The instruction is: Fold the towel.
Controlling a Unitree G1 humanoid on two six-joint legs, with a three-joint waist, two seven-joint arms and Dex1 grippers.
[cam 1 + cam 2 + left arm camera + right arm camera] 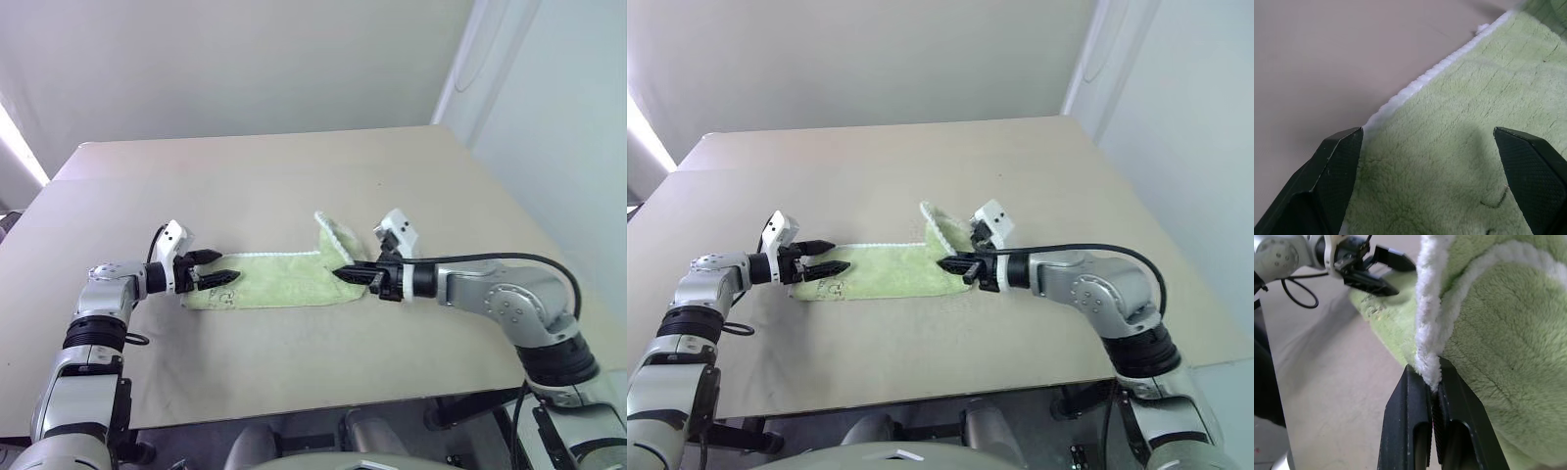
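Note:
The lime-green towel lies as a long strip on the table, with a whitish hem along its far edge. Its right end is lifted and curls back over the strip. My right gripper is shut on the towel's white hemmed edge, which stands pinched between its fingers. My left gripper is open at the towel's left end, its fingers spread just over the cloth near the hem, with nothing between them. The right wrist view also catches the left gripper across the strip.
The beige table stretches wide behind and in front of the towel. Its front edge runs close below the arms. A pale wall stands behind, and the table's right edge slants toward the corner.

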